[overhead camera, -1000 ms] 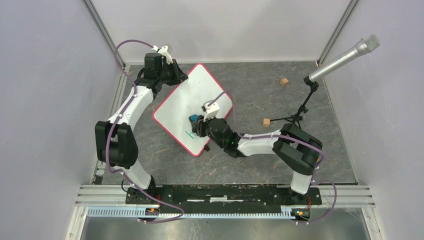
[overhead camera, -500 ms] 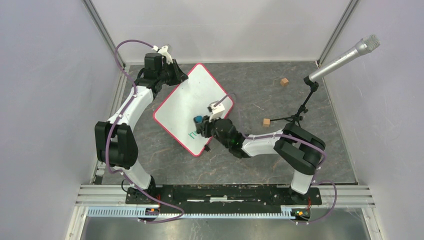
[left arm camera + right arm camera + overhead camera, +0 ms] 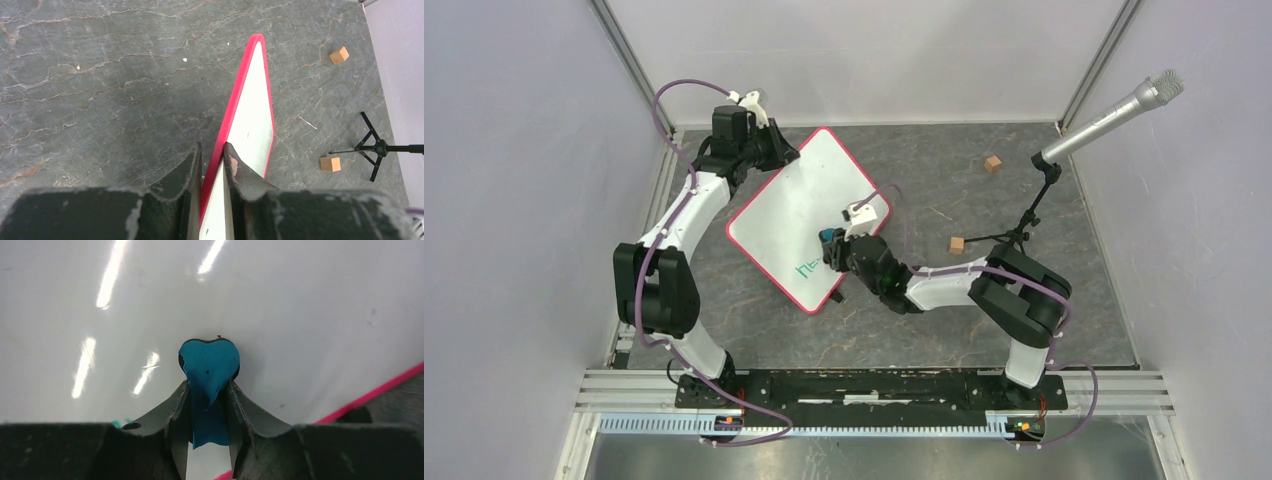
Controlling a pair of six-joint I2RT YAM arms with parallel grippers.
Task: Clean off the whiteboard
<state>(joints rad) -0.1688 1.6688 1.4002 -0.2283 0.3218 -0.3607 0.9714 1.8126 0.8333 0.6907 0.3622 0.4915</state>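
The whiteboard (image 3: pixel 796 200), white with a thin red rim, lies slanted at the table's middle left. Green writing (image 3: pixel 806 268) shows near its lower corner. My left gripper (image 3: pixel 774 155) is shut on the board's upper-left edge. In the left wrist view the red rim runs between the fingers of the left gripper (image 3: pixel 212 148), and the whiteboard (image 3: pixel 257 115) stretches away from them. My right gripper (image 3: pixel 832 245) is shut on a blue eraser (image 3: pixel 825 237) that presses on the board above the writing. In the right wrist view the right gripper (image 3: pixel 209 386) holds the eraser (image 3: pixel 210 360) against the whiteboard (image 3: pixel 300 315).
Two small wooden cubes (image 3: pixel 992 163) (image 3: pixel 957 245) lie on the grey table to the right of the board. A microphone (image 3: pixel 1114 112) on a black tripod stand (image 3: pixel 1016 235) stands at the right. The cage's walls close in both sides.
My right gripper has slid the blue eraser a little to the right across the board, and more of the green writing now shows. The left gripper has kept its hold.
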